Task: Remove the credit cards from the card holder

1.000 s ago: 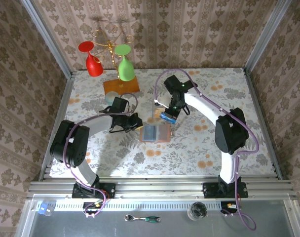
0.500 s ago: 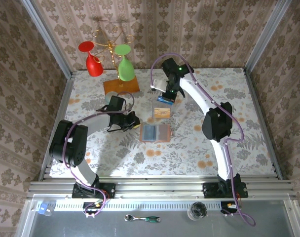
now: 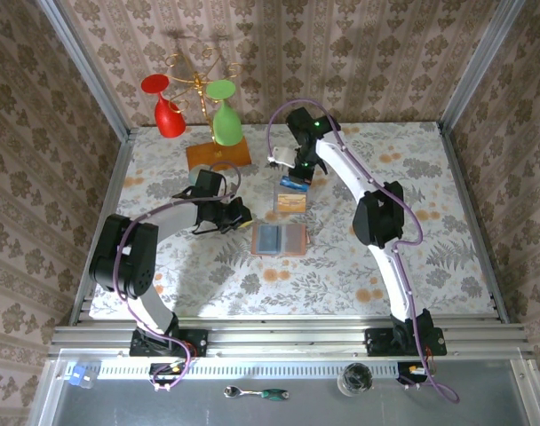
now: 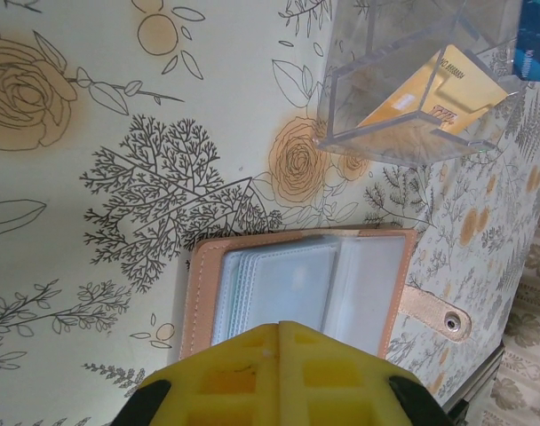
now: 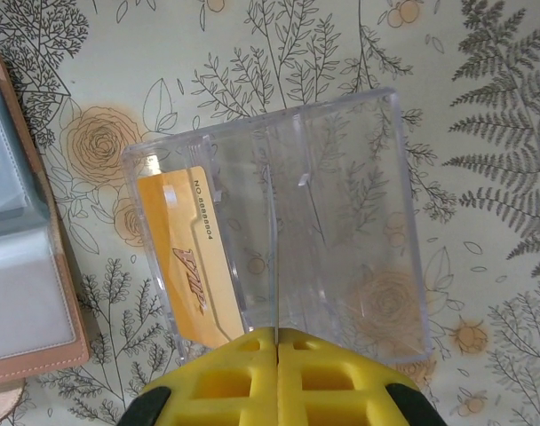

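Top view: small tan-pink leather card holder [image 3: 281,239] is lying open and flat mid-table. Just beyond it a clear plastic two-compartment box [image 3: 291,202] is standing. The right gripper [image 3: 297,177] is hanging over the box's far side, its jaws pinching a thin blue plastic card [image 3: 293,183]. The left gripper [image 3: 243,216] is hovering at the holder's left edge.

Right wrist view: that gripper [image 5: 277,342] is showing fingers pressed together. The held card is reading at most as a thin line, edge-on. One orange-tan plastic card [image 5: 186,257] is sitting in the box [image 5: 359,266], in the compartment on the holder's side. The holder [image 5: 21,293] is running off the left edge.

Left wrist view: this gripper [image 4: 279,342] is showing jaws meeting, gripping nothing, above the holder [image 4: 297,284]. A snap tab [image 4: 434,311] is sticking out. The orange-tan card [image 4: 439,93] is leaning tilted in the box [image 4: 385,142]. A corner of the blue card [image 4: 536,35] is peeking in.

Count: two cards out, one holder, one box.

Frosted sleeves are hiding whether cards are remaining inside.
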Controlling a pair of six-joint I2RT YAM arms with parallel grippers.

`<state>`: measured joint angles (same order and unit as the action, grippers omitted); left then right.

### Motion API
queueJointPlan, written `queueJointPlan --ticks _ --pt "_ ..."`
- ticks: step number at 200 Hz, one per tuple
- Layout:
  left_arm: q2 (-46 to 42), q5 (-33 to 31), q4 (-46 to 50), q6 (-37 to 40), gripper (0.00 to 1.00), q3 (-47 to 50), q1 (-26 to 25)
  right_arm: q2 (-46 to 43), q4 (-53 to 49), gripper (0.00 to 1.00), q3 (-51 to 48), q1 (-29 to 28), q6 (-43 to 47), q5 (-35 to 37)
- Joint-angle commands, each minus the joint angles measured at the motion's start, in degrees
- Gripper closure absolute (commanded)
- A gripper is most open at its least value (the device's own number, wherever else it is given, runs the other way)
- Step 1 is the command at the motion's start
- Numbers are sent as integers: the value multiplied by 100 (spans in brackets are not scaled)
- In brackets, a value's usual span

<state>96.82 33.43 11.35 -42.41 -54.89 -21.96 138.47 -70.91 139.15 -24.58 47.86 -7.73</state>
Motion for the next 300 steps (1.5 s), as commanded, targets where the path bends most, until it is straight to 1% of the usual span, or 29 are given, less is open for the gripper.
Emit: queueJointPlan --ticks 1,6,32,44,72,110,133,235,261,300 --pt "125 76 73 -30 94 -32 65 171 -102 99 143 5 68 -12" --pt "127 78 62 -44 93 -23 67 179 -84 97 134 6 69 3" --pt "140 76 8 -64 94 16 62 139 197 82 101 13 -62 211" --pt "158 76 -10 -72 93 11 60 63 381 80 36 5 -135 318" --pt "171 98 -33 -83 93 0 61 -172 870 82 -294 9 -232 453" --pt "186 113 -24 -67 93 -6 65 -343 1386 92 -693 4 -345 491" --pt "194 120 -30 -74 93 3 68 -321 1490 94 -799 2 -367 464" --pt "244 195 -116 -97 93 65 61 -345 1605 95 -1333 -37 -387 146" --pt "241 225 -151 -108 93 95 47 -515 1838 95 -1442 -38 -481 223" --pt "268 234 -244 -111 93 163 3 -954 2328 90 -1802 -77 -935 339"
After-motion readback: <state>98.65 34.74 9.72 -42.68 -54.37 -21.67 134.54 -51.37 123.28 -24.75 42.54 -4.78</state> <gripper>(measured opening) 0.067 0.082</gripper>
